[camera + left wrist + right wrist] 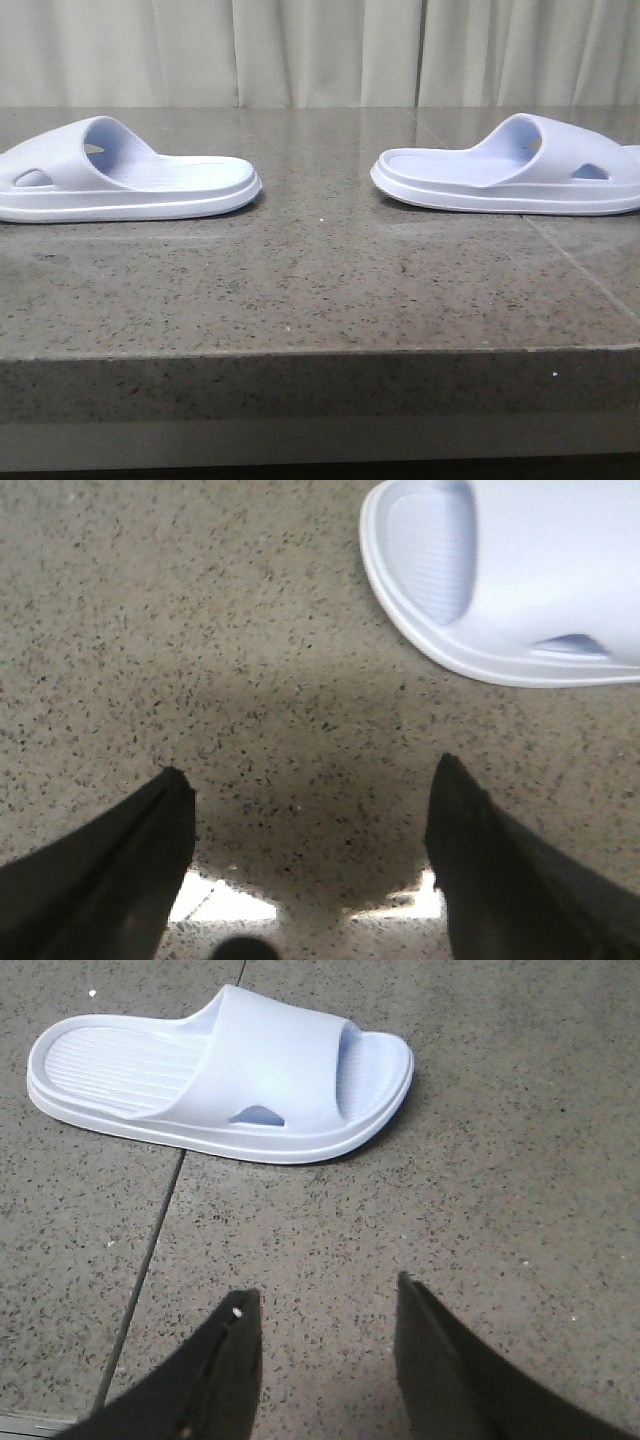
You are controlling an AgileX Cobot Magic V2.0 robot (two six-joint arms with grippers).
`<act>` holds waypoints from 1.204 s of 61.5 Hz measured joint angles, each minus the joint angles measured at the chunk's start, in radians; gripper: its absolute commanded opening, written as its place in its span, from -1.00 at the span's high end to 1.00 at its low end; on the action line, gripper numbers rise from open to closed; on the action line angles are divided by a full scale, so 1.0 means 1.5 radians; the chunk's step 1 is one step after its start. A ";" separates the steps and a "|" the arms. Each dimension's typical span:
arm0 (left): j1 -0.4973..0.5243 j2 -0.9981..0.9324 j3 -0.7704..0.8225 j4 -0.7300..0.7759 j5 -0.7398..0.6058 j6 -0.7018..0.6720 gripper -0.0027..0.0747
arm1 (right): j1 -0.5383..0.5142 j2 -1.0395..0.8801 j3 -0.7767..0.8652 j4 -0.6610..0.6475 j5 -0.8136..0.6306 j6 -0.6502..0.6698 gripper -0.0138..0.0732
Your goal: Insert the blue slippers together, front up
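Observation:
Two pale lavender-blue slippers lie flat on the speckled stone table, soles down, apart from each other. The left slipper lies at the left with its heel toward the middle; it also shows in the left wrist view. The right slipper lies at the right, heel toward the middle; it also shows in the right wrist view. My left gripper is open and empty above bare table, apart from the left slipper. My right gripper is open and empty, short of the right slipper. Neither gripper shows in the front view.
The grey speckled stone table has its front edge near the camera. A seam line in the top runs past the right slipper. A pale curtain hangs behind the table.

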 measured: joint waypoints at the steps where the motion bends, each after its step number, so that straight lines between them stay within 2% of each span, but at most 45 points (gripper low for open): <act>1: 0.007 0.008 -0.004 -0.007 0.001 0.006 -0.21 | 0.000 0.000 0.000 0.000 0.000 0.000 -0.13; 6: 0.057 0.051 -0.025 -0.069 0.003 0.064 -0.17 | 0.000 0.000 0.000 0.000 0.000 0.000 -0.13; 18: 0.180 0.135 -0.042 -0.332 0.005 0.255 -0.15 | 0.000 0.000 0.000 0.000 0.000 0.000 -0.13; 27: 0.201 0.205 -0.044 -0.482 0.005 0.363 -0.15 | 0.000 0.000 0.000 0.000 0.000 0.000 -0.13; 36: 0.200 0.264 -0.044 -0.571 0.002 0.421 -0.15 | 0.000 0.000 0.000 0.000 0.000 0.000 -0.13; 45: 0.192 0.305 -0.044 -0.621 -0.012 0.455 -0.15 | 0.000 0.000 0.000 0.000 0.000 0.000 -0.13; 70: 0.124 0.364 -0.053 -0.653 -0.065 0.469 -0.15 | 0.000 0.000 0.000 0.000 0.001 0.000 -0.13; 74: 0.113 0.369 -0.055 -0.660 -0.072 0.470 -0.07 | 0.000 0.000 0.000 0.000 0.001 0.000 -0.13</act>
